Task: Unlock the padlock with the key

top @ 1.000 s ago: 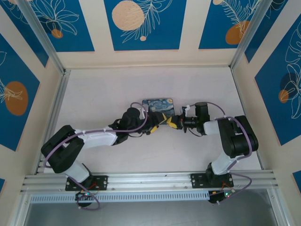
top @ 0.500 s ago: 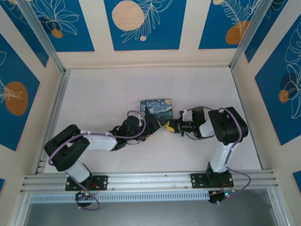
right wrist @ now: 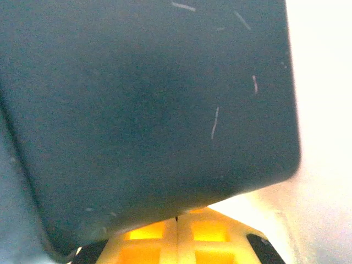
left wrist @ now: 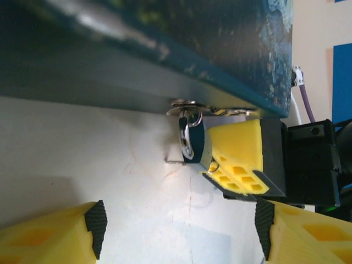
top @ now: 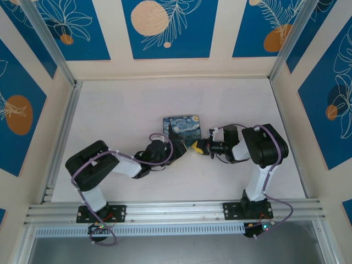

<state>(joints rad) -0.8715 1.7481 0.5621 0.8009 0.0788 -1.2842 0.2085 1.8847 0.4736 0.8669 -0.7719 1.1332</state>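
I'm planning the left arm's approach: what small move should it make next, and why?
Probably ease the left tool forward toward the key. Its fingers are open and short of it, while the right tool seems to pinch the padlock by the edge of the tin.

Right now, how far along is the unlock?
Done: right gripper shut, tips at the padlock beside the tin. In hand: left gripper open and empty, facing the padlock. Left: the key, seemingly the silvery piece at the padlock's lower end, lies ungripped; grasp and turn remain.
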